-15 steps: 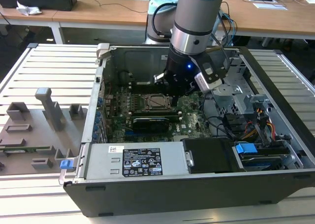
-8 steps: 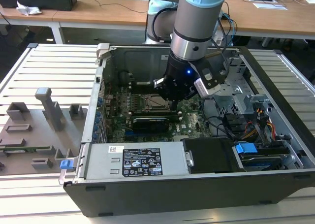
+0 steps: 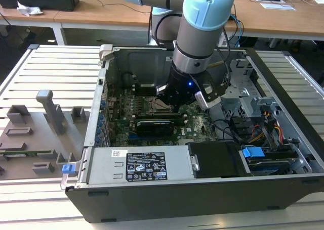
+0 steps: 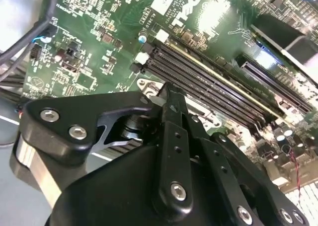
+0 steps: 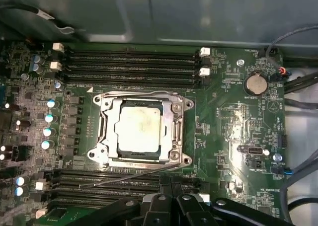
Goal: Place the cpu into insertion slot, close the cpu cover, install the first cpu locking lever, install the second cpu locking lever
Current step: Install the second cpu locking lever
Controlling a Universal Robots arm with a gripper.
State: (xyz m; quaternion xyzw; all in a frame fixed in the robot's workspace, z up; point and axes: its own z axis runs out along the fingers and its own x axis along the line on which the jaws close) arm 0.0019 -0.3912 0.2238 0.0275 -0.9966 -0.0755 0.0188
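In the first wrist view the cpu (image 5: 138, 128) lies flat inside the insertion slot (image 5: 140, 162), near the middle of the green motherboard (image 5: 233, 121). The cpu cover (image 5: 177, 129) is down over it, so the silver frame goes all around the chip and the dull metal top shows through the square cut-out. From the socket, the long black memory slots (image 5: 131, 64) run at 12 o'clock, and a round coin battery (image 5: 255, 83) sits at about 2 o'clock. A thin metal lever (image 5: 130, 176) lies slanted just beside the 6 o'clock edge of the socket, not pressed flat along the frame.

The gripper (image 5: 171, 188) is at 6 o'clock from the socket, close to this lever. Its black fingers (image 4: 175, 117) stand together in the second wrist view, with nothing between them.

In the exterior view the arm reaches down into the open computer case (image 3: 283, 189), with the gripper (image 3: 169, 96) low over the board beside the socket.
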